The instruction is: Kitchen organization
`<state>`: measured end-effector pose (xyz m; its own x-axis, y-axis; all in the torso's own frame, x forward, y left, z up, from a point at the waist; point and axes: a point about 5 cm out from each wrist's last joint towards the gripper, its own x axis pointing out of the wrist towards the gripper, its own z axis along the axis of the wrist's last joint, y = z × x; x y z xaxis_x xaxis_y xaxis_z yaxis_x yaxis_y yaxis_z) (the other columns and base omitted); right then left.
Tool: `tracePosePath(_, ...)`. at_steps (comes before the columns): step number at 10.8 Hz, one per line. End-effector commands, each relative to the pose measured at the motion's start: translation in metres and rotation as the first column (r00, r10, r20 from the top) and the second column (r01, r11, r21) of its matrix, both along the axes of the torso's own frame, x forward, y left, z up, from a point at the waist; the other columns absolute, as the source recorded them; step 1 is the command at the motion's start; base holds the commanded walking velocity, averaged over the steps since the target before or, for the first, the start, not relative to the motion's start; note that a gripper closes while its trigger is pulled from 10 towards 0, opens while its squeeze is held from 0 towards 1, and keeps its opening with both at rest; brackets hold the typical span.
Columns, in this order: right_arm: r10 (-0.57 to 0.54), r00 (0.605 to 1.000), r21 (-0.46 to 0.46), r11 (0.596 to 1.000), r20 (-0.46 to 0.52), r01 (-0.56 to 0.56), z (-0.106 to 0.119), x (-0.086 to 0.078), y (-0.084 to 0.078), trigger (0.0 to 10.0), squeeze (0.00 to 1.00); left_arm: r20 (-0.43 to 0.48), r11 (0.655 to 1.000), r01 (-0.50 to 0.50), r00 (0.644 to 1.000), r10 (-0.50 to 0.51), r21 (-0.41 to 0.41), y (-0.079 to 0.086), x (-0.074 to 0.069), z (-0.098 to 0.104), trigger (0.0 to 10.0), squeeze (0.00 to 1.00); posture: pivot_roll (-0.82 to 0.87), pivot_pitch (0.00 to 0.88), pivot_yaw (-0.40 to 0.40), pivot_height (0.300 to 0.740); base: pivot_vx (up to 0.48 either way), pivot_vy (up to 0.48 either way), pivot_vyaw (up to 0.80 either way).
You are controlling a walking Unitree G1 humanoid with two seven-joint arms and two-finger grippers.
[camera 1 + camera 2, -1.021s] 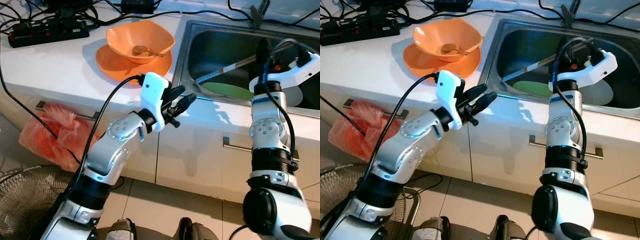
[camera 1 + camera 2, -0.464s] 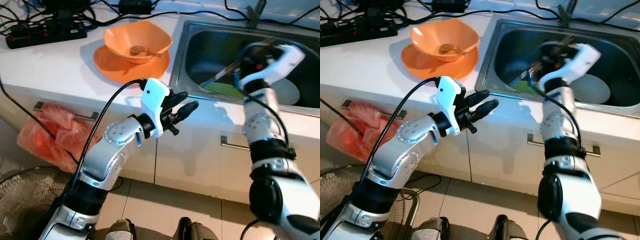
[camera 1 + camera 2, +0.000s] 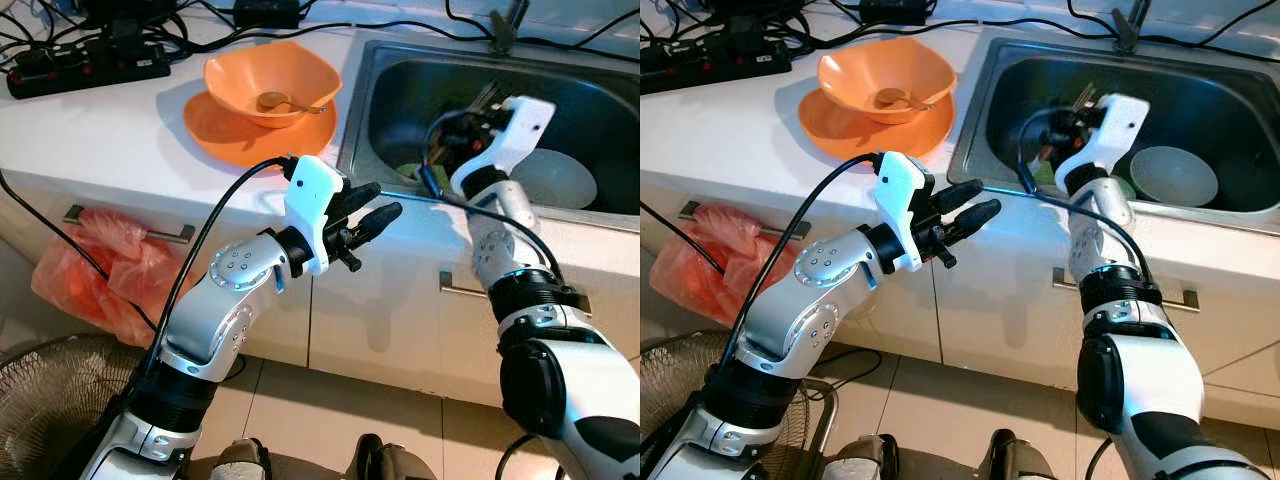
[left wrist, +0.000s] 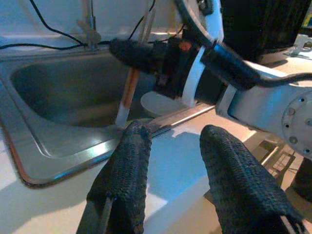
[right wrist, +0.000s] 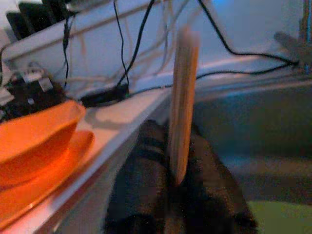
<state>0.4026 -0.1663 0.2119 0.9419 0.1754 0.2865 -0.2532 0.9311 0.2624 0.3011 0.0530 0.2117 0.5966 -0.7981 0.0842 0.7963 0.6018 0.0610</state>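
Chopsticks (image 5: 183, 97) stand clamped upright between the right gripper's (image 3: 478, 108) fingers, upper right of frame over the sink (image 3: 600, 90). Left gripper (image 3: 378, 203), fingers apart, hovers mid-frame at the counter edge. Orange bowl (image 3: 270, 75) sits upper left.

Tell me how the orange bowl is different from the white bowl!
The orange bowl sits on the counter, on an orange plate; the white bowl lies down in the sink. The orange bowl looks bigger and has a wavy rim; the white bowl is round. The orange bowl holds a spoon; the white bowl looks empty. Both stand upright, open side up.
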Motion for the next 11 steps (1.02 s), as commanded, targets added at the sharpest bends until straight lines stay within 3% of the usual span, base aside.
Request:
tracePosePath(1,0.001,1.000,-0.033,0.999,-0.011,-0.001,0.001,0.002,0.000,10.0,1.00,0.002,1.000,0.018,1.000,-0.018,0.009,-0.002,-0.004,0.000,10.0,0.00,0.20,0.146,-0.020,0.740,0.000,0.000,0.00)
tracePosePath(4,0.000,1.000,-0.046,0.999,-0.019,-0.001,-0.002,0.003,0.001,10.0,1.00,-0.003,1.000,0.018,1.000,-0.018,0.009,-0.003,-0.004,-0.002,10.0,0.00,0.20,0.146,-0.020,0.740,0.000,0.000,0.00)
tracePosePath(5,-0.002,1.000,-0.048,0.999,-0.017,0.002,-0.001,0.003,0.001,10.0,0.72,-0.002,1.000,0.015,1.000,-0.015,0.007,-0.003,-0.004,-0.002,10.0,0.00,0.20,0.146,-0.021,0.740,0.000,0.000,0.00)
tracePosePath(6,-0.006,1.000,-0.040,0.999,0.003,0.006,0.003,0.003,0.002,10.0,0.00,0.003,1.000,-0.001,1.000,0.001,0.005,-0.003,-0.003,-0.002,10.0,0.00,0.20,0.145,-0.019,0.740,0.000,0.000,0.00)
tracePosePath(10,-0.031,0.987,0.052,0.998,0.159,0.023,0.041,0.003,-0.005,10.0,0.00,0.041,0.997,-0.070,0.997,0.070,-0.022,-0.007,0.001,0.001,10.0,0.00,0.19,0.139,-0.019,0.740,0.000,0.000,0.00)
tracePosePath(11,-0.039,0.975,0.127,0.992,0.218,0.011,0.054,-0.001,-0.010,10.0,0.00,0.091,0.989,-0.144,0.985,0.145,-0.014,-0.004,0.005,0.004,10.0,0.00,0.19,0.139,-0.021,0.740,0.000,0.000,0.00)
